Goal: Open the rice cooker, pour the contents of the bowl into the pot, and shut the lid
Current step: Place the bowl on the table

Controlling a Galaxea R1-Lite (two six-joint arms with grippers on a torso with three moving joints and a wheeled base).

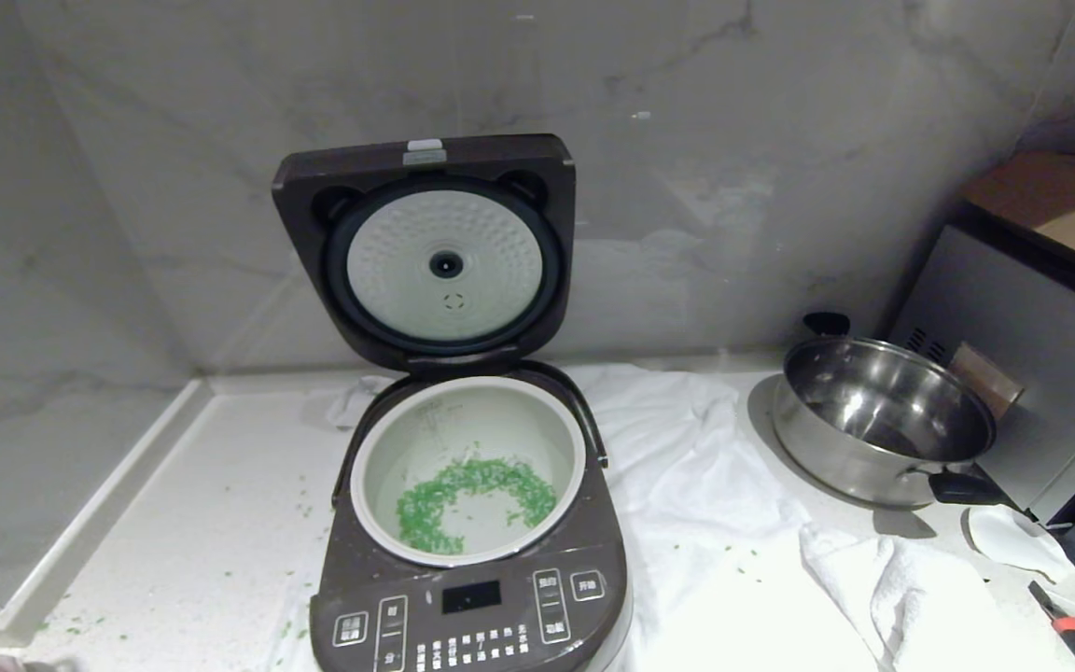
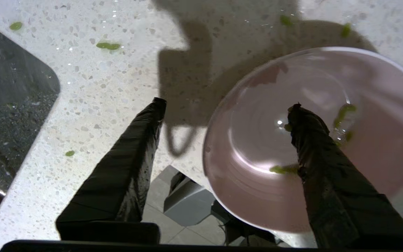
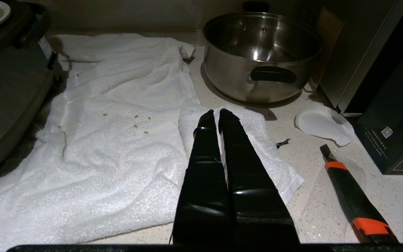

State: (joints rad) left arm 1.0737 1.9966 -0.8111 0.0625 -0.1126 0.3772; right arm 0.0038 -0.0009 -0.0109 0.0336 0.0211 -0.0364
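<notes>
The contents lie in the pot, the left pincer stands apart over the bowl, and the lid is not yet closed.

Dark brown rice cooker, bright green contents, pale pink bowl

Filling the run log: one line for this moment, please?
lid up | contents in pot | left gripper open over bowl on counter edge | right gripper shut, parked over towel | next: close lid
</notes>
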